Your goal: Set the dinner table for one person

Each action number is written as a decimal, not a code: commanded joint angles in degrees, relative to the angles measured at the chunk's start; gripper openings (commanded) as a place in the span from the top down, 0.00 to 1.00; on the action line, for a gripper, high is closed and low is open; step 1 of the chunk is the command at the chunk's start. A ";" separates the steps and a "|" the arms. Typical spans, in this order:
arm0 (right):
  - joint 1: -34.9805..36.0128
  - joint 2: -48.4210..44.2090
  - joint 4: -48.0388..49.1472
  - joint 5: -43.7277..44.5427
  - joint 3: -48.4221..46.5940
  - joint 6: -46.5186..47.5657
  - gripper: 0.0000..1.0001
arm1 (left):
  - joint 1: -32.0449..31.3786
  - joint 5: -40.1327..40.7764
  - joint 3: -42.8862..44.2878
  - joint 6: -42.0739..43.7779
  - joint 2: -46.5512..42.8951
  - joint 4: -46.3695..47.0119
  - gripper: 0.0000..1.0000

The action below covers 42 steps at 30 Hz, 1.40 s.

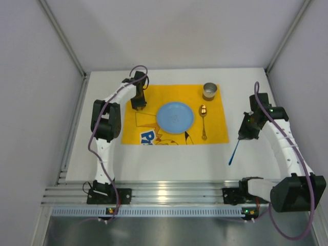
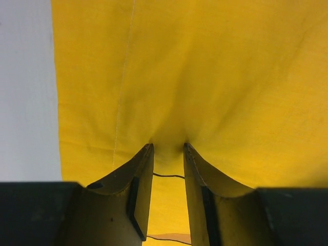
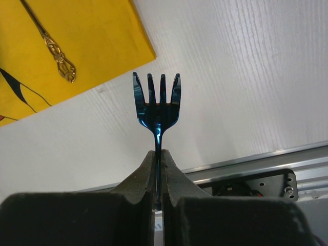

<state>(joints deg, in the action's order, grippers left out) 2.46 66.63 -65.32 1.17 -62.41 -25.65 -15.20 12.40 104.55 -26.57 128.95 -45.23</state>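
Note:
The white dinner table (image 1: 102,148) carries a yellow printed mat (image 1: 159,92) with a blue plate (image 1: 175,117) at its middle, a gold spoon (image 1: 203,122) to the plate's right and a metal cup (image 1: 210,91) at the far right corner. My left gripper (image 1: 138,106) stands on the mat left of the plate. In the left wrist view it (image 2: 167,146) is narrowed on a puckered fold of the mat (image 2: 215,66). My right gripper (image 1: 245,134) is shut on a blue fork (image 1: 234,152), held above the table right of the mat. The fork's tines (image 3: 157,102) stick out past the gripper (image 3: 158,151).
An aluminium rail (image 1: 169,193) runs along the near edge, also in the right wrist view (image 3: 266,159). Grey walls close in the left, right and far sides. The spoon handle (image 3: 51,48) and the mat's corner (image 3: 102,31) lie left of the fork.

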 commanded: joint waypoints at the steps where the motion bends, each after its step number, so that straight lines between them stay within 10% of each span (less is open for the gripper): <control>1: 0.35 1.13 -0.86 0.06 -4.55 0.33 1.00 | 1.40 0.43 4.15 1.52 4.38 -1.17 0.64; 5: 1.23 2.80 -0.86 0.06 -8.32 0.43 1.00 | 1.49 -0.01 5.49 1.26 4.57 -2.40 0.57; 10: 9.14 9.29 -1.30 0.15 -18.97 -3.08 1.00 | 1.49 0.60 2.24 -0.59 -3.00 -2.23 0.02; 24: 37.35 56.57 3.88 -15.57 -73.97 -10.11 1.00 | 1.49 1.14 -21.89 -6.03 -34.70 -5.13 0.02; 42: 40.08 79.43 28.23 -19.98 -77.68 -23.65 1.00 | 1.49 -1.86 -42.58 -9.82 -68.91 -20.15 0.02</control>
<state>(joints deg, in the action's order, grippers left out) 42.52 143.76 -43.33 -18.31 -136.11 -45.71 -13.65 10.33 63.11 -35.29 62.33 -61.08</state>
